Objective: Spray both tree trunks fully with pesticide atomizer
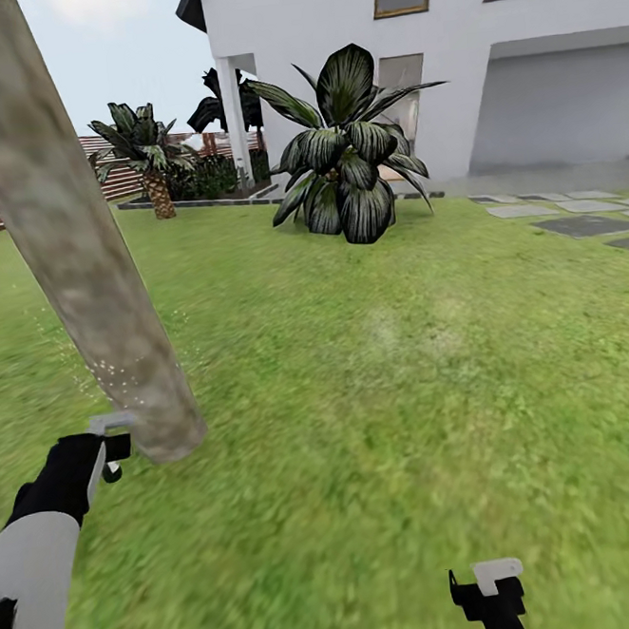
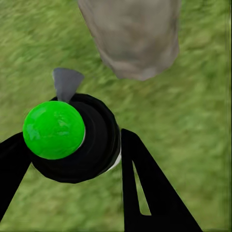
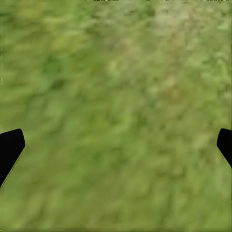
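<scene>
The left arm point(image 1: 35, 558) has a smooth white forearm shell ending in a black wrist section. Both the left gripper point(image 1: 111, 445) and right gripper point(image 1: 493, 585) are black with pale grey-white tips. Up close, the left fingers point(image 2: 150, 193) are flat black wedges with a narrow slot.

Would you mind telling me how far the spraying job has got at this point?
The pickup looks done: the left tool is shut on the pesticide atomizer, whose top shows green, held close to the tree trunk. Spraying seems under way, since whitish specks fleck the trunk low down, though most of the trunk looks bare. The second tree remains. The right tool hangs open over grass.
</scene>
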Motion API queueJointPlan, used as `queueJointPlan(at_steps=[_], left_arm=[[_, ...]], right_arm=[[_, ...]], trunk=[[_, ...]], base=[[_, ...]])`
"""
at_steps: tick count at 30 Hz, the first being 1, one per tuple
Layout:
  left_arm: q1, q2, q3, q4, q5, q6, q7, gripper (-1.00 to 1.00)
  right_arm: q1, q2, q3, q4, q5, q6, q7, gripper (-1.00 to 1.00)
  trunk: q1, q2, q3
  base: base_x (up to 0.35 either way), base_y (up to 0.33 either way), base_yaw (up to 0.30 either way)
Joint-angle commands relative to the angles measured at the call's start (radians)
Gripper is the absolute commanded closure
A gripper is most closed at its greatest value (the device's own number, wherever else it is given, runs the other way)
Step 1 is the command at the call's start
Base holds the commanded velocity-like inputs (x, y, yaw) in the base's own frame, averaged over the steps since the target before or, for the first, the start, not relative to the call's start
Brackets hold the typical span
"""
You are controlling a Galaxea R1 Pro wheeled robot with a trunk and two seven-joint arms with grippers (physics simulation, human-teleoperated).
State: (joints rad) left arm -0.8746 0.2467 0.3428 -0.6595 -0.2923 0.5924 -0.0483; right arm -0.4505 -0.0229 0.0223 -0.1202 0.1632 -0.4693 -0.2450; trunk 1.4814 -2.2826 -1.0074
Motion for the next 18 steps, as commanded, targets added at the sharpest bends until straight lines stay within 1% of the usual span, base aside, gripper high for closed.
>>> queueJointPlan(at_steps=[1,3,5,7,12,14,16,18], left_arm=[[-0.003,-0.002,0.0,-0.001,-0.011,0.004,-0.008,1.0],[-0.007,-0.002,-0.001,-0.008,-0.01,0.006,-0.009,1.0],[-0.007,-0.003,0.0,-0.058,-0.006,0.009,-0.01,1.0],[-0.009,-0.01,-0.001,-0.077,-0.006,0.011,-0.01,1.0],[-0.01,-0.032,-0.003,-0.087,-0.008,0.011,-0.007,1.0],[-0.01,-0.032,-0.003,-0.091,-0.009,0.011,-0.007,1.0],[-0.007,-0.032,-0.001,-0.123,-0.01,0.013,-0.007,1.0],[-0.007,-0.032,-0.001,-0.133,-0.01,0.013,-0.007,1.0]], right_arm=[[-0.001,0.0,0.002,0.001,0.01,0.0,-0.009,-1.0],[-0.001,0.0,0.002,0.001,0.01,0.0,-0.01,-1.0],[-0.001,0.0,0.002,0.001,0.01,0.0,-0.01,-1.0],[-0.001,0.0,0.002,0.001,0.01,0.0,-0.01,-1.0],[-0.001,0.0,0.002,0.001,0.01,0.0,-0.01,-1.0],[-0.001,0.0,0.002,0.001,0.01,0.0,-0.011,-1.0],[-0.001,0.0,0.002,0.001,0.01,0.0,-0.011,-1.0],[-0.001,-0.001,0.002,0.001,0.01,0.0,-0.011,-1.0]], trunk=[[0.0,0.0,-0.001],[0.0,0.0,-0.001],[0.0,0.0,-0.001],[0.0,0.0,-0.001],[0.0,0.0,-0.001],[0.0,0.0,-0.001],[0.0,0.0,-0.001],[0.0,0.0,-0.001]], base=[[0.0,0.0,0.225],[0.0,0.0,0.255],[0.047,-0.02,0.27],[0.182,-0.123,0.125],[0.202,-0.185,0.018],[0.073,-0.253,0.001],[0.012,-0.27,0.0],[0.004,-0.272,0.0]])
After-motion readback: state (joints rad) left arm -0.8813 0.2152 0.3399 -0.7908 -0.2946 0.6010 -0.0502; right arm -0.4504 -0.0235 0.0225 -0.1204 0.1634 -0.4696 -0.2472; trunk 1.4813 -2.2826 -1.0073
